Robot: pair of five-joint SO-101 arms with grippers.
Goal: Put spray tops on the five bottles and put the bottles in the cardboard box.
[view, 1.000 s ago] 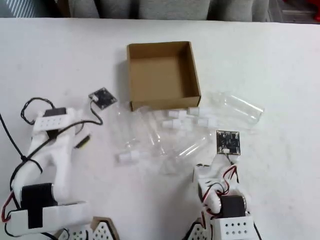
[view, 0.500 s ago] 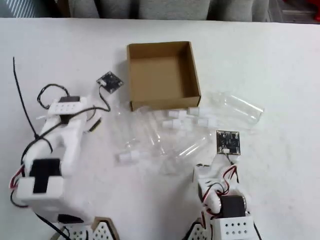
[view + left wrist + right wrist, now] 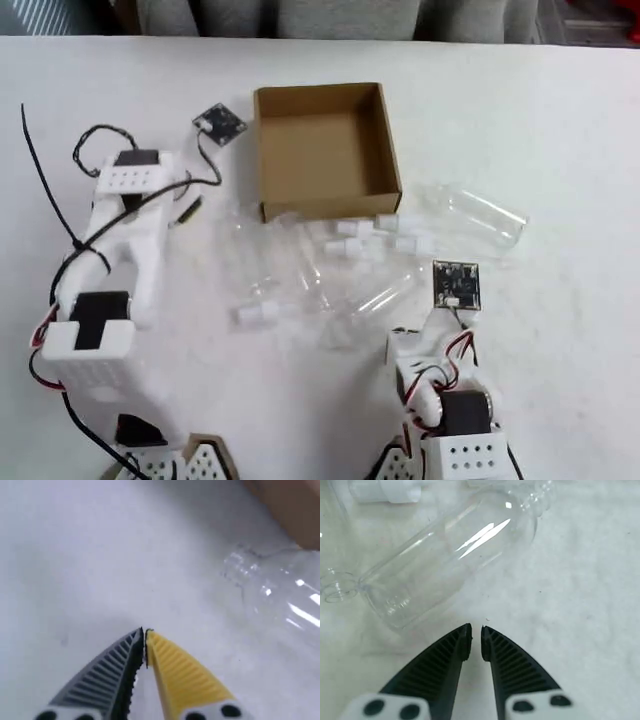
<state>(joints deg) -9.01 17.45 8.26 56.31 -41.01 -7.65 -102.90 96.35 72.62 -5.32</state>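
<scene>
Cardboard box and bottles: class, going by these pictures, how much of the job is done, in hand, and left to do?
Done: nothing; the cardboard box is empty. In hand: nothing; the left gripper and right gripper are shut and empty, each above the table near uncapped bottles. Left: fitting the loose spray tops lying by the box, then boxing every bottle.

Bottles (image 3: pixel 450 555) clear glossy plastic; cardboard box (image 3: pixel 330 208) matt brown, smooth; surface (image 3: pixel 560 120) white, matt; left claw (image 3: pixel 145 632) ribbed plastic.

White left arm (image 3: pixel 125 250) has black cables (image 3: pixel 47 180) and ridged grey-and-yellow fingers (image 3: pixel 182 677)
</scene>
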